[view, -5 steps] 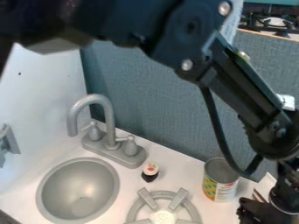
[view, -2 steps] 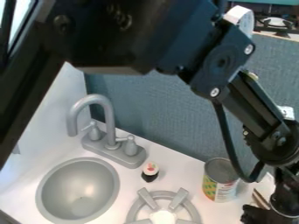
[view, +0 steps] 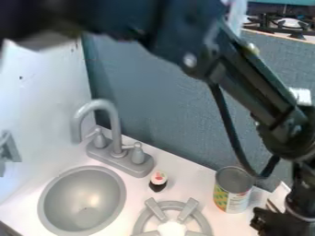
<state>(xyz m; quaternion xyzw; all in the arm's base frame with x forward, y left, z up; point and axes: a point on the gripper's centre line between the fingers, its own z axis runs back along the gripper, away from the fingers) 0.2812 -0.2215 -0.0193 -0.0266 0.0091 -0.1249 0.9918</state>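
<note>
Gripper [view: 269, 222] at the five o'clock side of the upright can [view: 232, 194], jaw state indeterminable; the can stands on the counter [view: 195, 177] at the burner's [view: 188, 211] two o'clock, and what is done or left cannot be judged.

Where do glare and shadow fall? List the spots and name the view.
Camera view: a bright highlight in the round grey sink basin; a washed-out white centre within the grey ring-shaped toy burner; darker shading near the left edge of the blue-grey textured panel.
</note>
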